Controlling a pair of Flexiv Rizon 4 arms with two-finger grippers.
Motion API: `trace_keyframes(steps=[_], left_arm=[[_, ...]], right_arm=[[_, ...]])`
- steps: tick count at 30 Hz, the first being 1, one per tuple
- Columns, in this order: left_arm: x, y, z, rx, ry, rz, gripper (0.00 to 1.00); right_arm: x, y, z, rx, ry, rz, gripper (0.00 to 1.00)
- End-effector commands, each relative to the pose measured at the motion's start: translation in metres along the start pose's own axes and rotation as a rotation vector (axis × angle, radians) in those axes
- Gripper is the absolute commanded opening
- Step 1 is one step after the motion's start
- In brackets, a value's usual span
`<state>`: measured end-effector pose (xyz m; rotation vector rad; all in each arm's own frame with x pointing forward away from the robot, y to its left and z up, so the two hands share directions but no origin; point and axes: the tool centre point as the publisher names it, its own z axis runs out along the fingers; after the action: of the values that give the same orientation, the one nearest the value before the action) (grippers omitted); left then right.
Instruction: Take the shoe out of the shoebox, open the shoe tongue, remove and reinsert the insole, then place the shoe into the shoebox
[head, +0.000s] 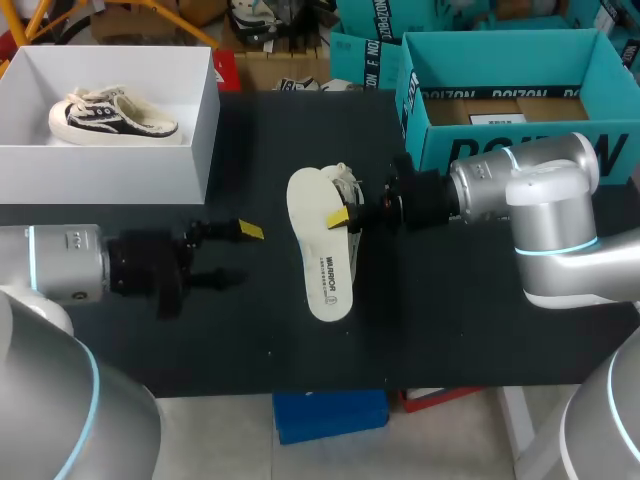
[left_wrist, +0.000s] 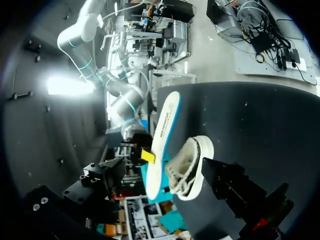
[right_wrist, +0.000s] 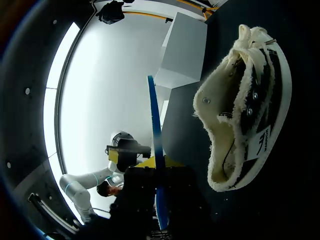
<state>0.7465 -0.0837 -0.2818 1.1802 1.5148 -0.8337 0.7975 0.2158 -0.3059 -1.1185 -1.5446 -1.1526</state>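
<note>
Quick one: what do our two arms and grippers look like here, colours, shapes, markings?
The left arm and right arm are both made of glossy silver-grey rounded links with thin light-blue rings at the joints. Each ends in a black wrist block. The left gripper and right gripper are black, two-fingered and yellow-tipped. No loose cables show.

Black table (head: 450, 345), perhaps cloth-covered.
</note>
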Motion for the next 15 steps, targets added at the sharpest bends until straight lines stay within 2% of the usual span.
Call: trace_keyframes(steps=[1,10,15], left_arm=[[0.002,-0.002,0.0,-0.005,-0.018,0.003,1.0],[0.003,-0.003,0.003,-0.004,-0.025,-0.018,1.0],[-0.001,-0.007,0.014,-0.053,-0.061,-0.036,1.0]], right_arm=[[0.0,0.0,0.0,0.001,-0.002,0.001,0.0],[0.0,0.0,0.0,0.001,-0.002,0.001,0.0],[0.0,0.0,0.0,0.001,-0.002,0.001,0.0]])
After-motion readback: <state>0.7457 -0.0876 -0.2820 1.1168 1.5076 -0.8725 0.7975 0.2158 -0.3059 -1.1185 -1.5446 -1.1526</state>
